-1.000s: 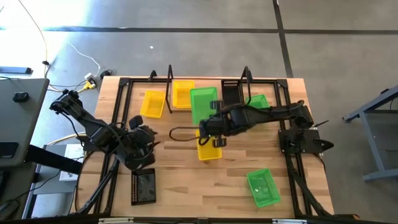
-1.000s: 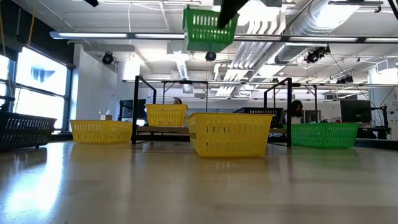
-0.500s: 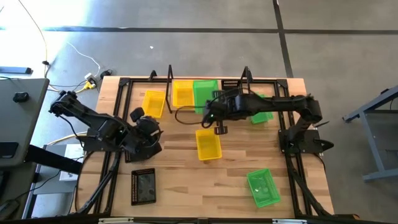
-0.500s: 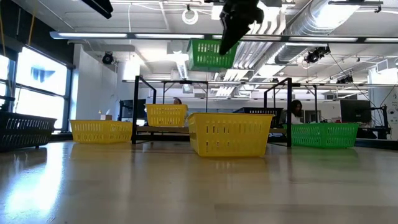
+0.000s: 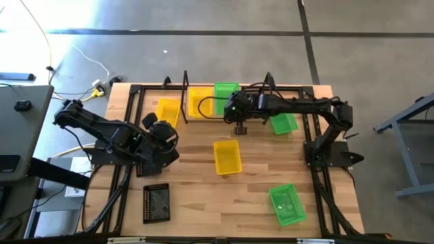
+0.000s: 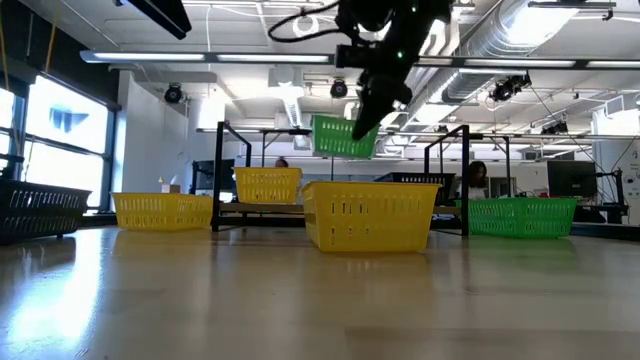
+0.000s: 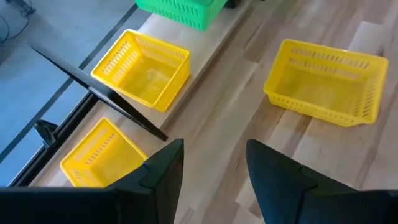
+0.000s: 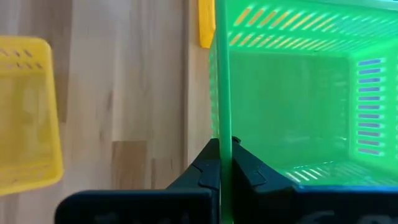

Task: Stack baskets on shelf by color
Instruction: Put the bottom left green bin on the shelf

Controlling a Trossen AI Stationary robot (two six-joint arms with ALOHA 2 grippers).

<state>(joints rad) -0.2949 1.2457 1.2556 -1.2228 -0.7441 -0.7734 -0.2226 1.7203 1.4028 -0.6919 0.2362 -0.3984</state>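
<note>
Your right gripper [image 8: 222, 163] pinches one wall of a green basket [image 5: 226, 92], carrying it just above the shelf [image 5: 203, 119] at the table's far edge beside a yellow basket [image 5: 199, 102], probably to keep colours apart. Left gripper [image 7: 211, 171] waits agape, empty, near the left edge.

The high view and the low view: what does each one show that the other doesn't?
Only the high view shows the left end effector waiting open near the table's left side, a green basket at the near right, and the black basket's full shape on the table. Only the low view shows the room behind, and that the carried green basket hangs above the shelf, not on it. Both show the right end effector shut on that basket and the middle yellow basket.
</note>
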